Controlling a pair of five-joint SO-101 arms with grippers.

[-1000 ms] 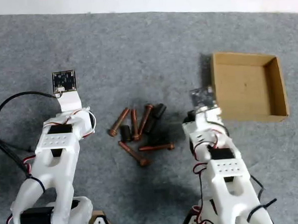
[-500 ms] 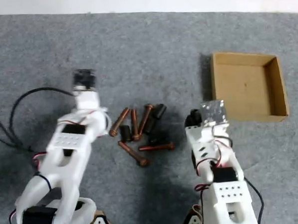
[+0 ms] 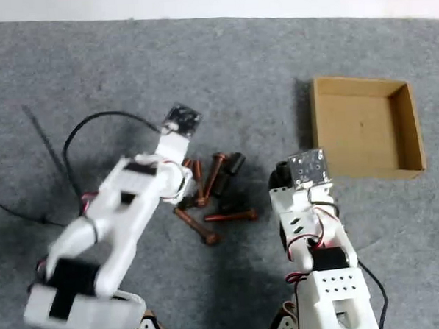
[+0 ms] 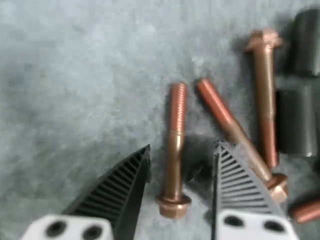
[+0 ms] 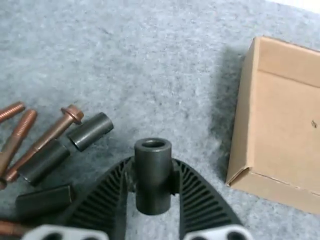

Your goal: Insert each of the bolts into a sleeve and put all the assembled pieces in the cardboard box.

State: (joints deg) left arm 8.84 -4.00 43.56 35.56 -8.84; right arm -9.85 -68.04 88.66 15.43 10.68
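Several copper bolts [image 3: 229, 216] and black sleeves [image 3: 234, 164] lie in a loose pile at the table's middle. My left arm [image 3: 133, 198] leans over the pile's left side. My left gripper [image 4: 182, 148] is open and straddles one copper bolt [image 4: 175, 145], which lies between its fingers on the carpet. Another bolt [image 4: 230, 127] runs under one finger [image 4: 230, 175]. My right gripper [image 5: 152, 172] is shut on an upright black sleeve [image 5: 152, 160], held right of the pile. The right arm [image 3: 310, 204] stands just left of the cardboard box [image 3: 317, 122], which holds nothing.
Grey carpet covers the table. Loose sleeves [image 5: 90, 131] and a bolt [image 5: 50, 132] lie near the right gripper. The box wall [image 5: 280, 120] stands close beside the held sleeve. A black cable [image 3: 92, 127] loops behind the left arm.
The left arm has swung right from open carpet onto the bolt pile. The right arm has stayed beside the box with the sleeve.
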